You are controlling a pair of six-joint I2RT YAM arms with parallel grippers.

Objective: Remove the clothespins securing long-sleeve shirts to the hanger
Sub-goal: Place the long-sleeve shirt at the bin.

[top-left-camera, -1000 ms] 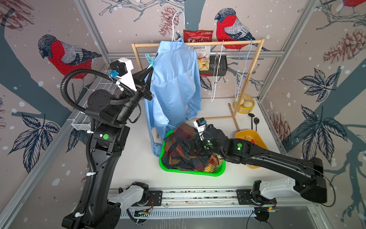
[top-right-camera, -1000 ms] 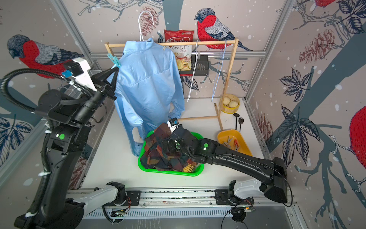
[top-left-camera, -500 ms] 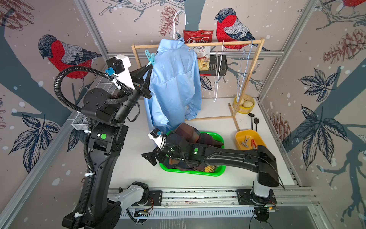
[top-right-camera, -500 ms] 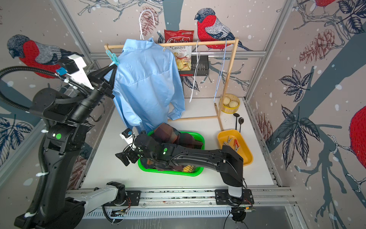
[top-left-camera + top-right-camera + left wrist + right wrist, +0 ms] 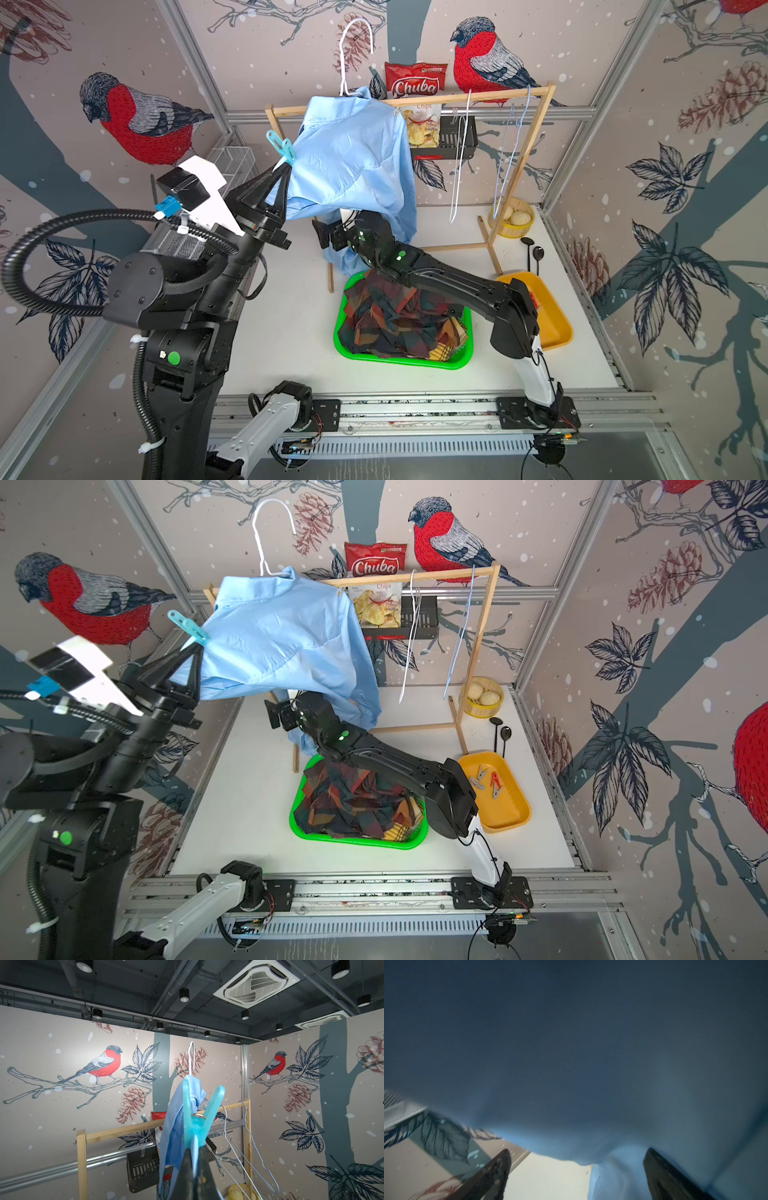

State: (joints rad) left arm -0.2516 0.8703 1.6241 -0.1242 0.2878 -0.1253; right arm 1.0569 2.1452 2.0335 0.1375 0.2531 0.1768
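The light blue shirt (image 5: 353, 158) hangs on a white wire hanger (image 5: 353, 50) at the wooden rack. My left gripper (image 5: 283, 167) is shut on the shirt's shoulder at the jaw end of the teal clothespin (image 5: 280, 146). In the left wrist view the teal clothespin (image 5: 199, 1118) has its far handles spread in a V. My right gripper (image 5: 328, 239) stands open under the shirt's hem; its fingers (image 5: 494, 1172) show nothing between them. Both plaid shirts (image 5: 395, 320) lie in the green basket (image 5: 407, 362). Red (image 5: 495, 781) and grey clothespins (image 5: 480, 776) lie in the yellow tray (image 5: 509, 814).
Two bare wire hangers (image 5: 459, 166) hang on the rack's rail (image 5: 469, 96), beside chip bags (image 5: 415, 81) and a black basket (image 5: 455, 139). A bun steamer (image 5: 513, 218) and two spoons (image 5: 534, 253) sit at the back right. A wire mesh bin (image 5: 232, 162) stands behind my left arm.
My right arm left the green basket, swung out to the front left, then came up under the blue shirt. The left gripper stayed at the teal clothespin and the shirt's hem bunched upward.
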